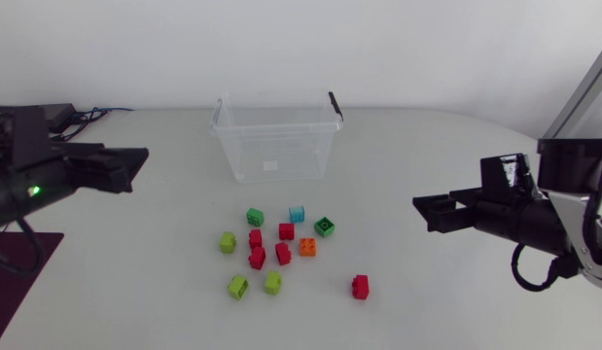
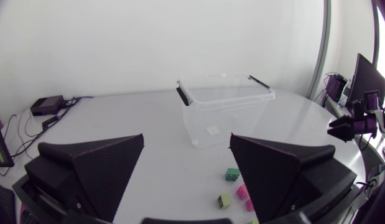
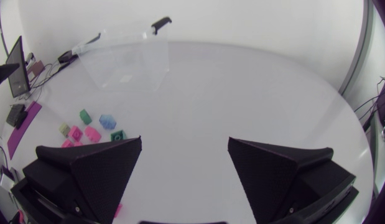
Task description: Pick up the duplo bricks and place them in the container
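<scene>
Duplo bricks [image 1: 283,255] lie between and well apart from the left fingers [image 2: 99,168] and right fingers [image 3: 285,171], both pairs spread.

Container [image 2: 224,119] ahead of parted claw [image 2: 186,137]

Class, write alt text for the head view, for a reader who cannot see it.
An empty clear plastic container stands at the far side of a white table, with red, green, orange and blue duplo bricks scattered in front of it. The left hand and right hand hang at either side, clear of the bricks.
</scene>
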`<act>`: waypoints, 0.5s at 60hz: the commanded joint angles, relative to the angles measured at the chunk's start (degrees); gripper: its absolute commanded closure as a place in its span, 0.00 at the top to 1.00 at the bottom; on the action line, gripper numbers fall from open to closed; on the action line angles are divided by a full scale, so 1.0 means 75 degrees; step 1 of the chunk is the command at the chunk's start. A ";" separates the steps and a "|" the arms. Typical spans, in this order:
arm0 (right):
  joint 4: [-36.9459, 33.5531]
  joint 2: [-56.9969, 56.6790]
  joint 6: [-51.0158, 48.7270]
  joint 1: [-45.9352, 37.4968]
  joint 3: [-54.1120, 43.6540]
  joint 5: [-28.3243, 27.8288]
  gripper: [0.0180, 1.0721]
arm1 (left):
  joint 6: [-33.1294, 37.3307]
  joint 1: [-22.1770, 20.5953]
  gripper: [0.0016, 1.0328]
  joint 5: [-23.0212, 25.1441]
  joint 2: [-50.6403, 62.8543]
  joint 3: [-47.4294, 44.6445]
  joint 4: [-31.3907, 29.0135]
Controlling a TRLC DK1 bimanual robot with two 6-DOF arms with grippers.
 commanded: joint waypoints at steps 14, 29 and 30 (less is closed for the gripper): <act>-0.1608 0.1321 -0.1538 0.0482 0.0555 -0.0462 0.95 | 0.2652 0.0152 0.93 0.0290 0.3933 0.2492 -0.1027; -0.3003 0.1778 -0.4069 0.2322 0.0766 -0.0040 0.95 | 0.6870 -0.0235 0.95 0.1602 0.5140 0.1929 -0.1906; -0.2968 0.1767 -0.4151 0.2544 0.0696 -0.0028 0.95 | 0.7023 -0.0270 0.95 0.1602 0.5198 0.1882 -0.1906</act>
